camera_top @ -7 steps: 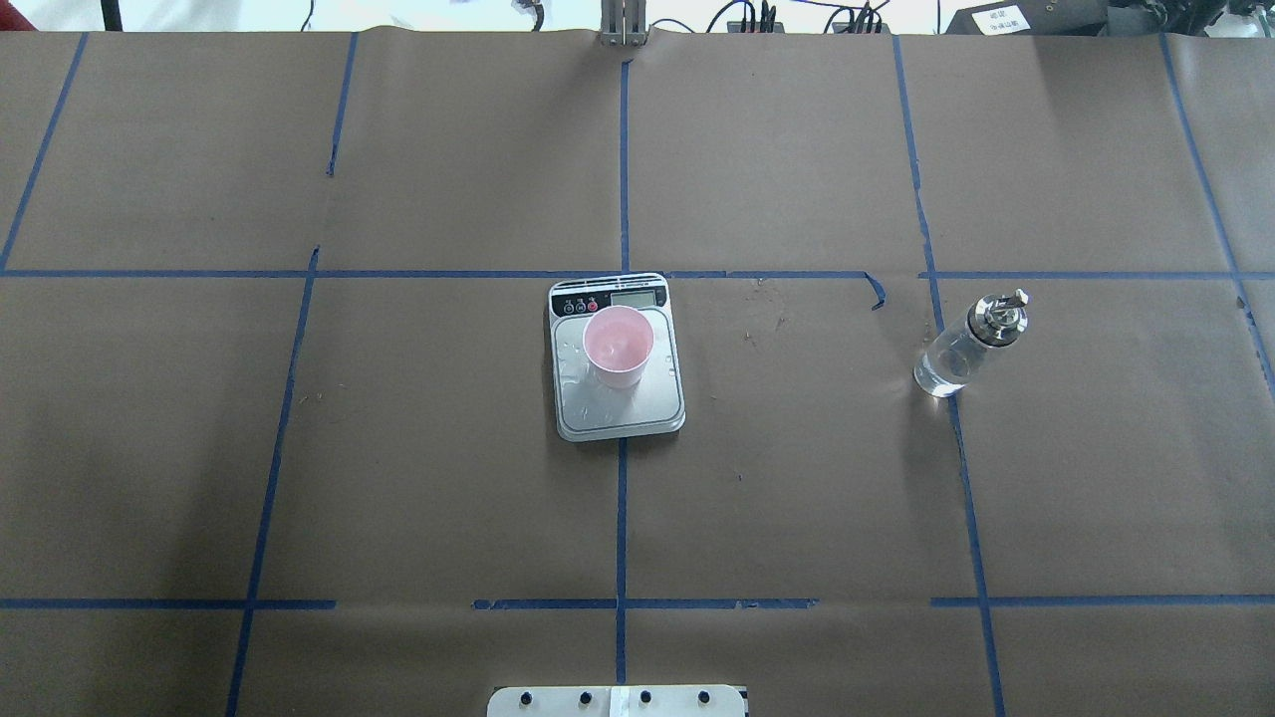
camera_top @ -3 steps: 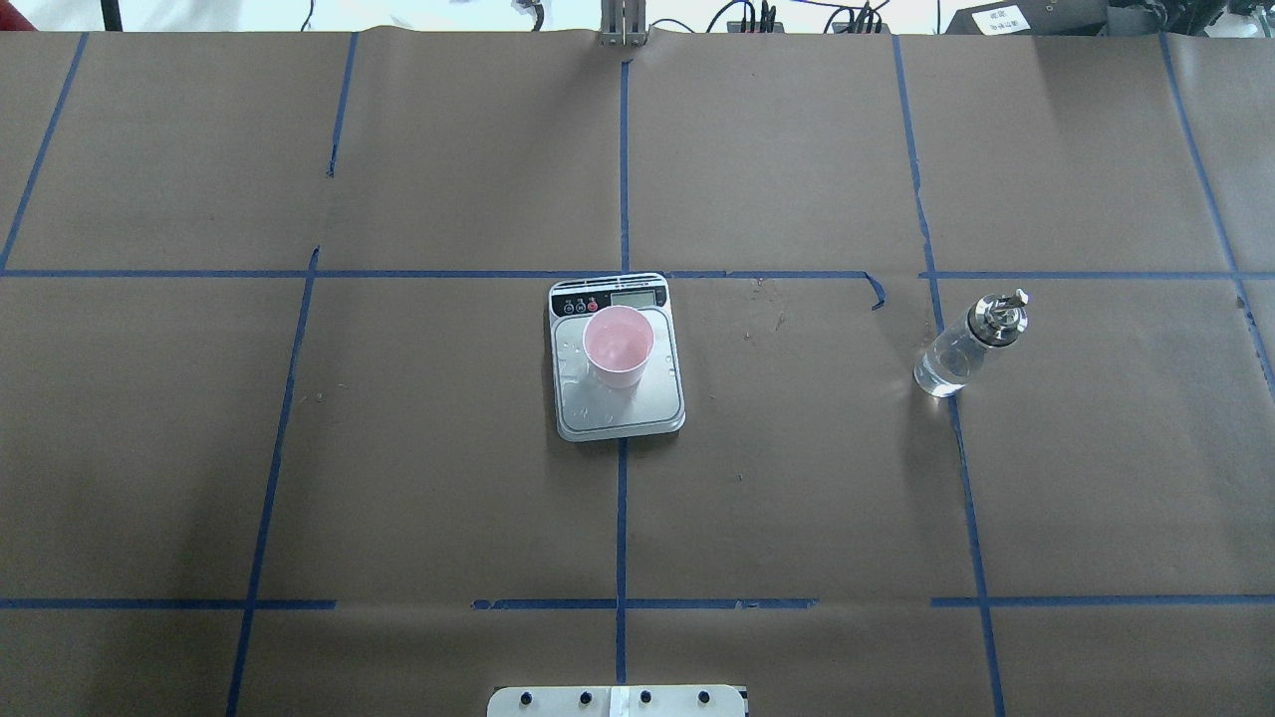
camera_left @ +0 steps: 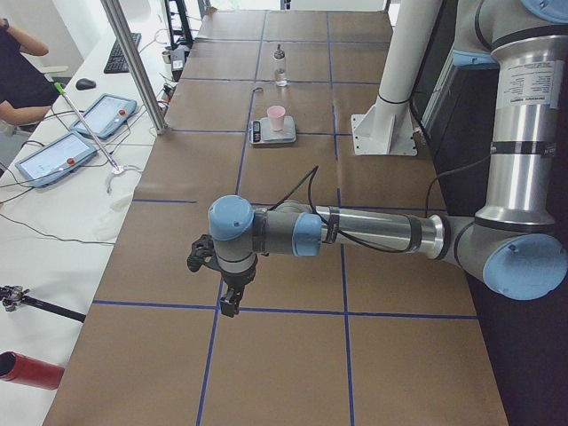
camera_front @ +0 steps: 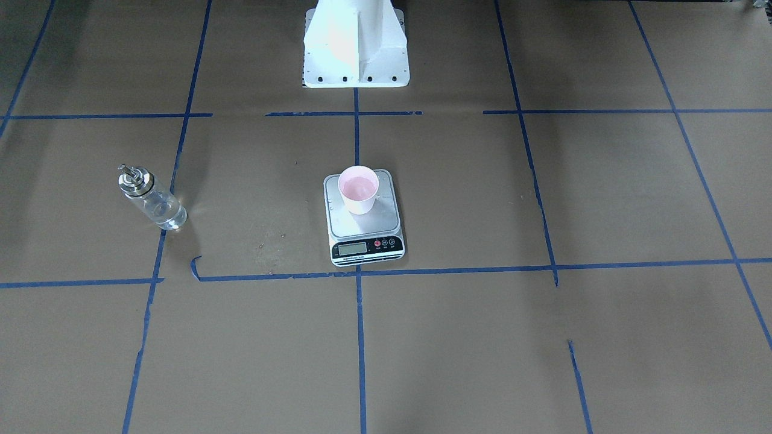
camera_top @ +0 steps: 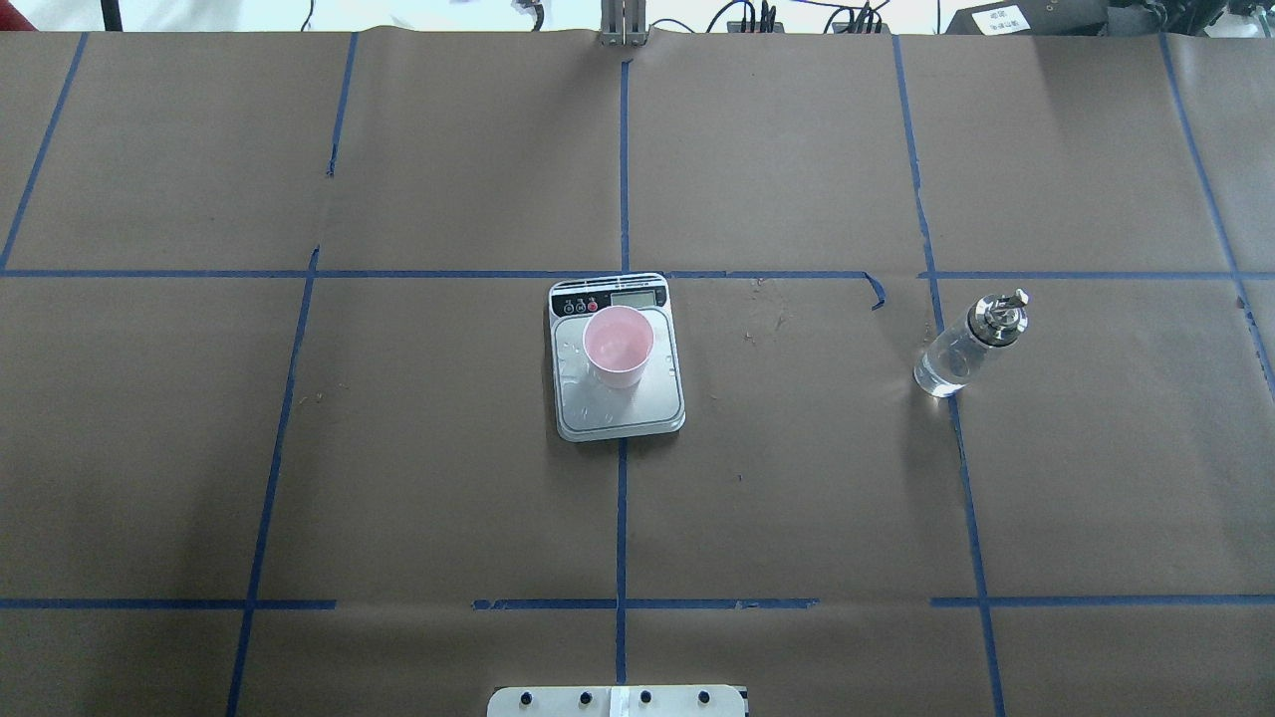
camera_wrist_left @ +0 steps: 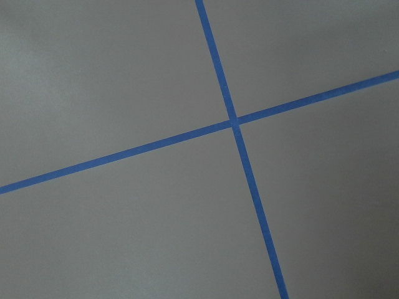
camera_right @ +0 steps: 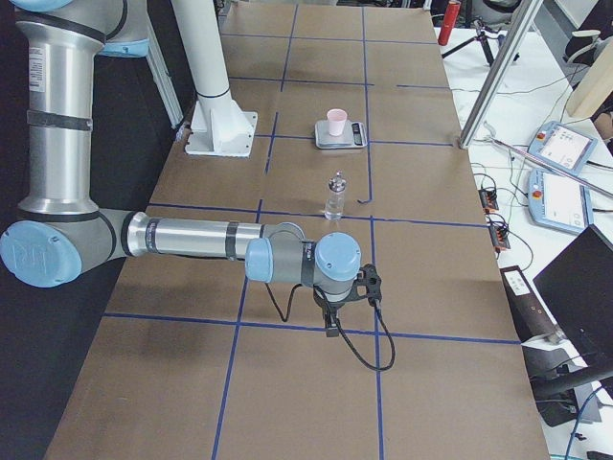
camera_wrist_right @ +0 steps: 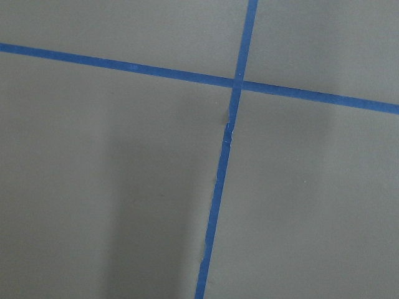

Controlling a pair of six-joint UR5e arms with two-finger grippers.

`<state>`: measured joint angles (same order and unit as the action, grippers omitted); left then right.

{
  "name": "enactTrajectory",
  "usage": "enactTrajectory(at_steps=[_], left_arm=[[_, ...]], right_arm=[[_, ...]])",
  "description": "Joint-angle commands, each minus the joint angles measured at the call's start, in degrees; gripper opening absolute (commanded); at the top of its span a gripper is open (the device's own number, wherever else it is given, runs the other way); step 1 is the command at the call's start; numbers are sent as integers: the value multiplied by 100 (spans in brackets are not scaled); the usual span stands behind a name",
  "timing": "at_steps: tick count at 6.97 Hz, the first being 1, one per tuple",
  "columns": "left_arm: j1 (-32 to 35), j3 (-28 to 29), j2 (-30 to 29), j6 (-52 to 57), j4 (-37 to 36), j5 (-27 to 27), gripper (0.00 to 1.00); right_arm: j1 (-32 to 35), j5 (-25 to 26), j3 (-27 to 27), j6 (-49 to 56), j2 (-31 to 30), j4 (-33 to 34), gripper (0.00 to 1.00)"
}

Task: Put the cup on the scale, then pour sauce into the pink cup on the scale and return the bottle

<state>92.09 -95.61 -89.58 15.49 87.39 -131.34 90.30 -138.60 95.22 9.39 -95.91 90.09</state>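
Observation:
The pale pink cup (camera_top: 618,346) stands upright on the far part of the silver scale (camera_top: 623,414) at the table's middle; both also show in the front-facing view, the cup (camera_front: 358,188) on the scale (camera_front: 365,228). The clear glass bottle (camera_top: 958,351) with its metal spout stands upright on the paper to the right, apart from the scale. My left gripper (camera_left: 227,300) hangs over the table's left end, and my right gripper (camera_right: 331,322) over the right end, both far from the scale. I cannot tell whether either is open or shut. The wrist views show only paper and tape.
Brown paper with blue tape lines (camera_top: 622,518) covers the table. The white robot base (camera_front: 355,45) stands at the near edge. A metal post (camera_left: 133,62) and tablets (camera_left: 105,114) stand beyond the far edge. Small droplets lie on the scale's plate.

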Motion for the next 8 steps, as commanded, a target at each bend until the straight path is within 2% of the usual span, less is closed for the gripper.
enactTrajectory(at_steps=[1, 3, 8], left_arm=[[29, 25, -6, -2, 6, -23, 100], [20, 16, -24, -2, 6, -23, 100], [20, 25, -24, -881, 164, -23, 100]], right_arm=[[75, -26, 14, -121, 2, 0, 100], [93, -35, 355, -890, -15, 0, 100], [93, -70, 374, -983, -7, 0, 100]])
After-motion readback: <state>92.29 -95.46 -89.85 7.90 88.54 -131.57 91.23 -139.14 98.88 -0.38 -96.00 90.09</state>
